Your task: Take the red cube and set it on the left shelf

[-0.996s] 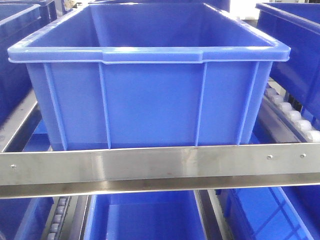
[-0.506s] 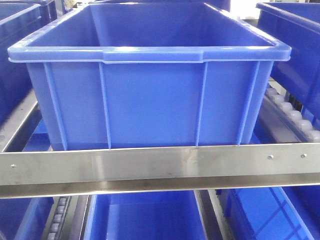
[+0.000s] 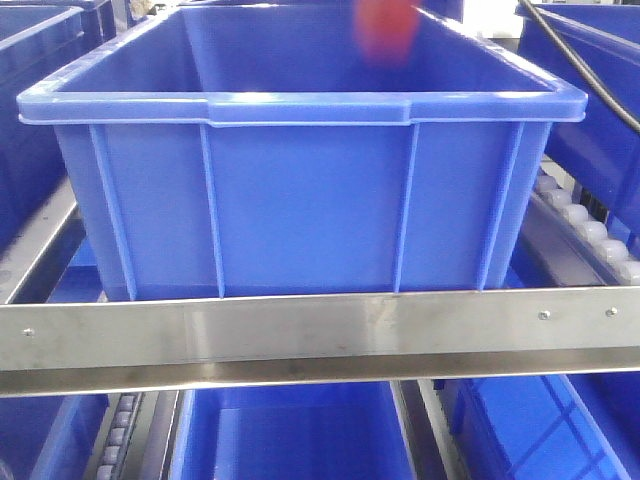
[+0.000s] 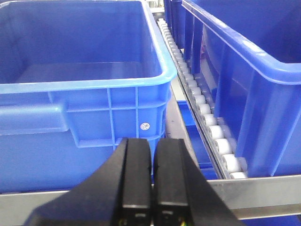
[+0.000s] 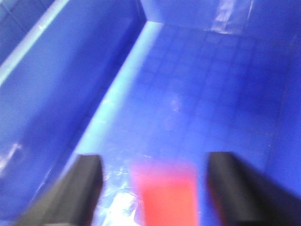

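Note:
The red cube (image 3: 387, 28) shows as a blurred red patch at the top of the front view, over the inside of the big blue bin (image 3: 300, 105). In the right wrist view the cube (image 5: 164, 197) is blurred and lies between the spread fingers of my right gripper (image 5: 155, 162), with blue floor showing on both sides of it. The right gripper is open inside a blue bin (image 5: 197, 94). My left gripper (image 4: 153, 141) is shut and empty, low in front of a blue bin (image 4: 80, 84) on the shelf.
A steel shelf rail (image 3: 300, 335) runs across the front, with more blue bins below and to both sides. White rollers (image 4: 202, 103) run between two bins in the left wrist view. A black cable (image 3: 580, 60) crosses the top right corner.
A blurred red cube has appeared at the top of the front view over the bin. A black cable has come in at the top right. The bin has not moved.

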`<state>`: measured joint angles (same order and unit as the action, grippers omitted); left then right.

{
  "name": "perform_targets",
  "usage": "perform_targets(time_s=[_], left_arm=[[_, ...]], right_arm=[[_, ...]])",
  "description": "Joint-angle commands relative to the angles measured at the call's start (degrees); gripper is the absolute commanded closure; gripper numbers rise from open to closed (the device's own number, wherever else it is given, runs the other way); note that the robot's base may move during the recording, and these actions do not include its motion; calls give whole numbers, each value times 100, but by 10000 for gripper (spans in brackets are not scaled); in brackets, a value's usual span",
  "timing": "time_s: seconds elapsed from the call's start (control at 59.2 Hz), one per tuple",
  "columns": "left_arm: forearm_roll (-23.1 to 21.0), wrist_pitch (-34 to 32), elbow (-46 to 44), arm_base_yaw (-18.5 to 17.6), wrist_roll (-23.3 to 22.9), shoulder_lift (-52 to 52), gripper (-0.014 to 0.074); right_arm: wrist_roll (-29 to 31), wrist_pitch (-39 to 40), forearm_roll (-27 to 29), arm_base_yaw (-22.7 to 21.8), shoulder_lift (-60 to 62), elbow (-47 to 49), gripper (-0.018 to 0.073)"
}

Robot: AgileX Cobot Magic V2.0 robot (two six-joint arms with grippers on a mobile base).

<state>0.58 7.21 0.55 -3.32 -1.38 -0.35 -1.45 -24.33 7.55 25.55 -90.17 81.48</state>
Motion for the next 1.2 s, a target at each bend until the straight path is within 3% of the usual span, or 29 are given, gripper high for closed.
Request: perform_targets(time_s=[0.0,0.135,0.219,0.304,0.422,0.776,1.181], left_arm=[[-22,-496,132,-36,-5,-104,495],[-22,-496,132,-36,-5,-104,495],[-22,-496,132,-36,-5,-104,495],[-22,-496,132,-36,-5,-104,495],[-22,-496,132,-36,-5,-104,495],[-22,-496,132,-36,-5,-104,495],[-22,-496,132,-36,-5,-104,495]], right_arm=[[33,501,36,-1,231,241,-54],[33,476,36,-1,275,241,-17],[33,476,36,-1,389,210,62],[33,481,36,-1,592,117,216],[33,534,36,-1,1043,-222,517],[33,1723,36,-1,2745,-1990,505],[33,1686,36,-1,2928,-2065,505]])
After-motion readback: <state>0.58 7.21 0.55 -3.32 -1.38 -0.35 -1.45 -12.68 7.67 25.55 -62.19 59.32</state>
